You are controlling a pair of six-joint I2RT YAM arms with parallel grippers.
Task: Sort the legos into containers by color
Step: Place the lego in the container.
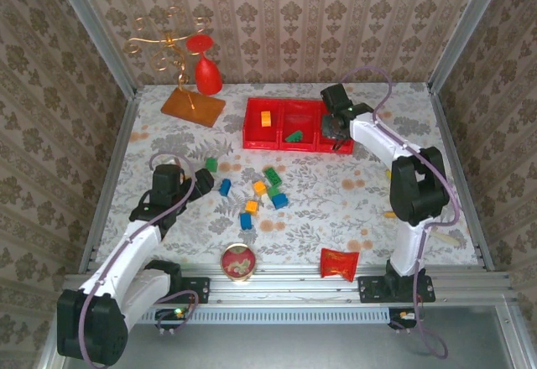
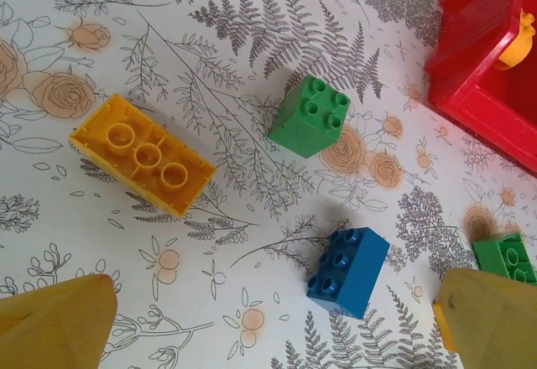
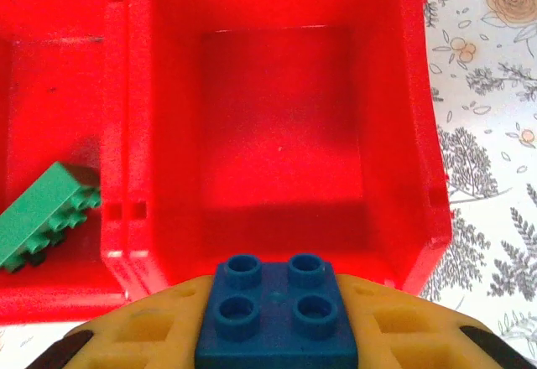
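The left arm lies low with its elbow bent, reaching forward. The left tool (image 1: 199, 179) hangs wide open just above the table (image 1: 352, 210), beside loose legos (image 1: 256, 191) scattered mid-table. Farther off, the right arm stretches to the red containers (image 1: 281, 144). The right tool (image 1: 336, 127) is clamped on a blue lego (image 3: 277, 314) over their right end. An orange lego (image 1: 265, 118) lies in the left one and a green lego (image 1: 294, 136) in the middle.

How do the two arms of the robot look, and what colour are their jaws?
The left arm and the right arm have white, rounded links between bulky black joints. A thin mauve cable loops along each arm. In the wrist views the jaws are yellow. The right ones have square hollows and black edges.
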